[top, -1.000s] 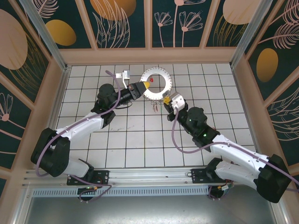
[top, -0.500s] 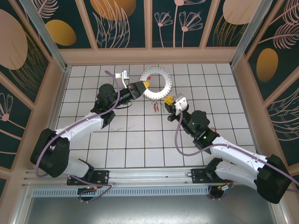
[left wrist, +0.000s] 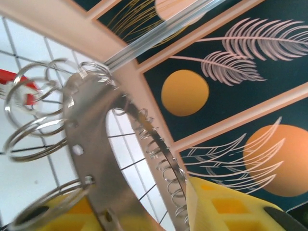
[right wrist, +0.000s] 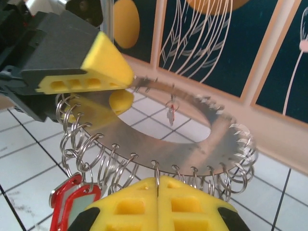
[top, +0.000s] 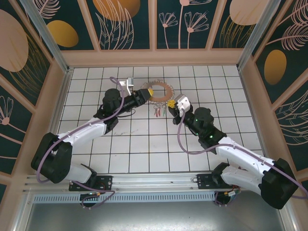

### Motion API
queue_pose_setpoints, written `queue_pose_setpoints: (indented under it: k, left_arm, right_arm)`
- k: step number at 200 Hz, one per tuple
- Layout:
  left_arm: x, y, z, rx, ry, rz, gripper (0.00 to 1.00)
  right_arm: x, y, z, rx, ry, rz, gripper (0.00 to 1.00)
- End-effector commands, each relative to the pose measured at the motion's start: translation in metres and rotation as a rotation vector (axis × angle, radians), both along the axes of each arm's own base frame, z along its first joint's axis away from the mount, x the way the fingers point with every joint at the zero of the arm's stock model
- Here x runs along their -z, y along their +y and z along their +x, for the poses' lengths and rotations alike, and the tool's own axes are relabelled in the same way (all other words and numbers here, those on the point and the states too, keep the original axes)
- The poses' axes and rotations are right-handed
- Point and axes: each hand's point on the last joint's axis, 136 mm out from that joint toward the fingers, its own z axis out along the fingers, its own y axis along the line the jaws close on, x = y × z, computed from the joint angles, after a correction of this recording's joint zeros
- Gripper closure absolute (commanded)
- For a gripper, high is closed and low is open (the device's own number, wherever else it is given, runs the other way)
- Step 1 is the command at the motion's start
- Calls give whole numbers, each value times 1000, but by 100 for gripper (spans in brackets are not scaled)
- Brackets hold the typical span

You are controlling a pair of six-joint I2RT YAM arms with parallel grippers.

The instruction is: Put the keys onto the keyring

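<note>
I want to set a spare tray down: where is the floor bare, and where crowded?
Bare: the tiles between the left arm and right arm, and the far right corner. Crowded: around the keyring, where the left claw, right claw and keys meet.

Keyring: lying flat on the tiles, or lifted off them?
Lifted: the keyring sits clear of the tiles, near rim in the shut right gripper, left gripper straddling its left side.

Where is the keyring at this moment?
In the top view, the keyring is at the far middle of the tiled floor, between the left pincer and the right pincer.
</note>
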Motion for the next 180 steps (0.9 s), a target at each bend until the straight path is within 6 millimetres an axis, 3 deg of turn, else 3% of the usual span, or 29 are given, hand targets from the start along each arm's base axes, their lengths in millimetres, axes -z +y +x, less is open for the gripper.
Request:
queue_pose_setpoints:
  k: [1, 51, 113, 145, 180]
  left_arm:
    - [15, 8, -4, -31, 14, 58, 57]
    - [68, 27, -16, -89, 118, 128, 52]
    - [109, 51, -39, -131, 170, 220, 44]
    - [115, 65, -49, -166, 145, 269, 43]
    - [97, 74, -48, -204, 44, 286, 43]
  right_arm:
    - [-3, 5, 1, -49, 56, 9, 100]
    - [37, 13, 6, -120, 238, -83, 100]
    - [83, 22, 4, -232, 389, -272, 100]
    - [96, 18, 10, -220, 411, -368, 100]
    - [106, 18, 2, -265, 439, -432, 100]
